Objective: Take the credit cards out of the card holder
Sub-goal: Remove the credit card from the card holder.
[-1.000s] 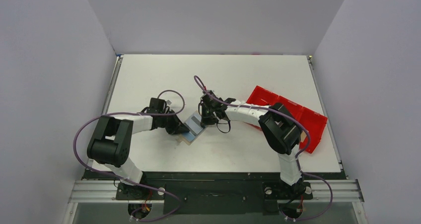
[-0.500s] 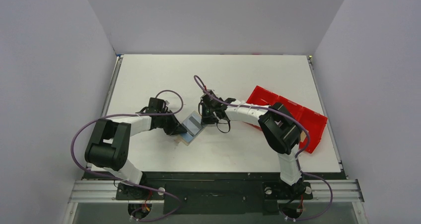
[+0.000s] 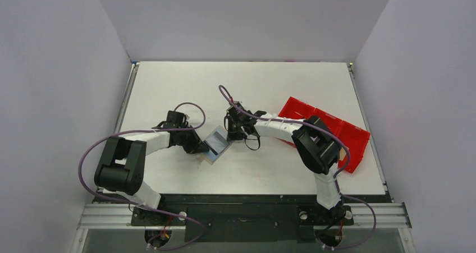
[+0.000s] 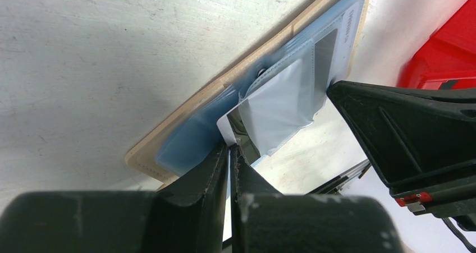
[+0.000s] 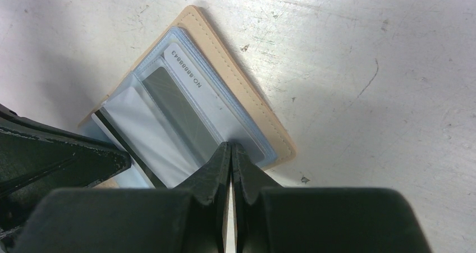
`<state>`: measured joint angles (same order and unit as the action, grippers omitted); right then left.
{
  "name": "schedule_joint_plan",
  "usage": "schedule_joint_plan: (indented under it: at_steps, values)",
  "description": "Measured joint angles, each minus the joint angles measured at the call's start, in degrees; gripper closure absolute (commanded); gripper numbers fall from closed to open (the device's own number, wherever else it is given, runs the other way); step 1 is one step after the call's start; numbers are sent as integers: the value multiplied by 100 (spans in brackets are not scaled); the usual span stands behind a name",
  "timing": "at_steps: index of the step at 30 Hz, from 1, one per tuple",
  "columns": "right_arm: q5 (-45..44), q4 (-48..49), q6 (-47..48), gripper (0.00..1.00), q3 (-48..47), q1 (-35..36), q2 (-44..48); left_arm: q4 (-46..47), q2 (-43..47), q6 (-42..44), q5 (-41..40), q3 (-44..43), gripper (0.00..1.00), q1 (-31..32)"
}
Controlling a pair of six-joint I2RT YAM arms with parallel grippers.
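The card holder (image 3: 216, 146) lies open and flat on the white bench (image 3: 252, 84), near its middle and between the two arms. Its tan cover is underneath and its clear bluish sleeves face up. The red compartment tray (image 3: 337, 130) sits well apart from it, to the right.

In the left wrist view, the left fingers (image 4: 209, 171) are closed to a thin slit. The white corner of a credit card (image 4: 225, 130) runs down into that slit, so they have the card nipped by its corner. The card sticks out partway from the holder's sleeve and the rest of it is under the clear plastic. In the right wrist view the same card shows pale, with a dark stripe along its outer edge, and it slants out of the sleeve toward the left fingers.

The right fingers (image 5: 209, 171) are pressed together with no gap between them. Their tips rest on the edge of the holder's sleeve page, on the side opposite the left fingers. I cannot tell whether a leaf of plastic is caught between them or whether they only press down on it.

A second card (image 5: 205, 99), printed with a number and carrying a grey panel, sits fully inside its sleeve just beside the right fingertips.
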<state>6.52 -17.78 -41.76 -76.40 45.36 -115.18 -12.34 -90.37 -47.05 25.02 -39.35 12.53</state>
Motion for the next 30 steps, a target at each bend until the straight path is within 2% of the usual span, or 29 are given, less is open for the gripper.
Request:
schedule_joint_plan:
  at_steps: [14,27,30]
  values:
    - [7,-11,37,100,-22,0,-17,50,258,-50,-96,212,100,-33]
    - [7,-11,37,100,-22,-2,-17,-643,704,66,-732,249,100,-83]
    - [7,-13,37,100,-22,-2,-17,-608,756,68,-710,310,95,-94]
